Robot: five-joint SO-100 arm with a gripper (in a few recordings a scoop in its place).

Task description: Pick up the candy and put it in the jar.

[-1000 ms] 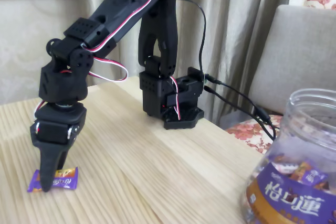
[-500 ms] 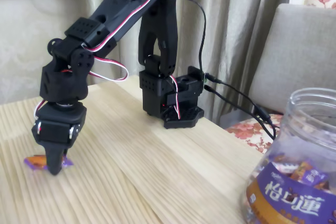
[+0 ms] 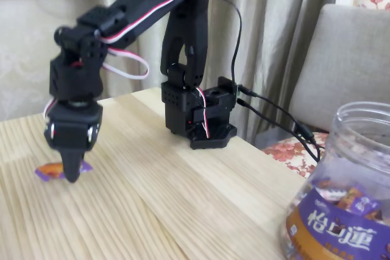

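From where I stand there is one black arm (image 3: pixel 152 22), one gripper (image 3: pixel 72 172), one candy (image 3: pixel 53 170) and one jar (image 3: pixel 344 193), all on or above a pale wooden table (image 3: pixel 183 199). The arm's base (image 3: pixel 201 117) sits clamped near the table's far edge, with red-and-white wires looping along its links and black cables trailing off to the right.

The gripper points straight down at the left of the fixed view, its dark fingers drawn together into one narrow tip, pinching the candy between them. The candy sticks out on both sides of that tip: a twisted purple end to the left with an orange-brown patch beside it, and a small purple flap to the right. It is flat and shiny, and hangs just at the table's surface; I cannot tell whether it touches the wood.

The jar stands well apart at the lower right, cut off by the picture's edge. It is clear plastic with a wide open mouth, a purple and gold-brown label with white characters, and wrapped sweets visible inside. Behind it a beige chair (image 3: pixel 353 59) and curtains (image 3: pixel 268 28) close the scene
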